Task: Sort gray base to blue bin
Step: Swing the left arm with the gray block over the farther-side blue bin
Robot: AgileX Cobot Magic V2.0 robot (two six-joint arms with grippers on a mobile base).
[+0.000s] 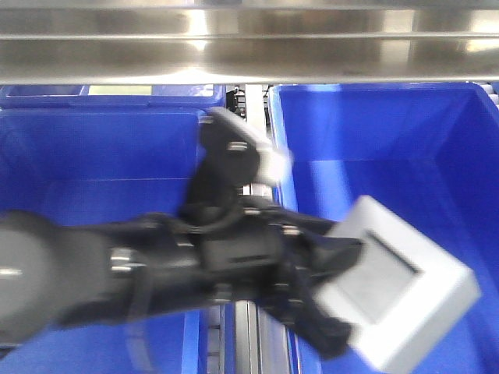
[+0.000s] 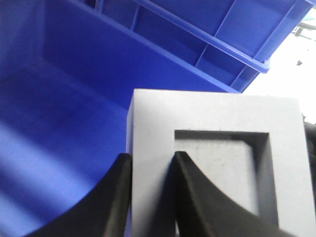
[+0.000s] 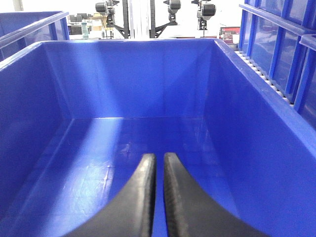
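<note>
over blue bin (image 1: 374, 132) by neighbour crate (image 1: 78, 156), gray base (image 1: 398, 284) in pincer (image 2: 151, 163)

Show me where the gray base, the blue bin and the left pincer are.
gray base (image 1: 382, 278): front-facing view, inside its square recess.
blue bin (image 1: 374, 132): front-facing view, on its far inner wall.
left pincer (image 2: 152, 158): left wrist view, midway between the fingertips clamping one recess wall.
</note>
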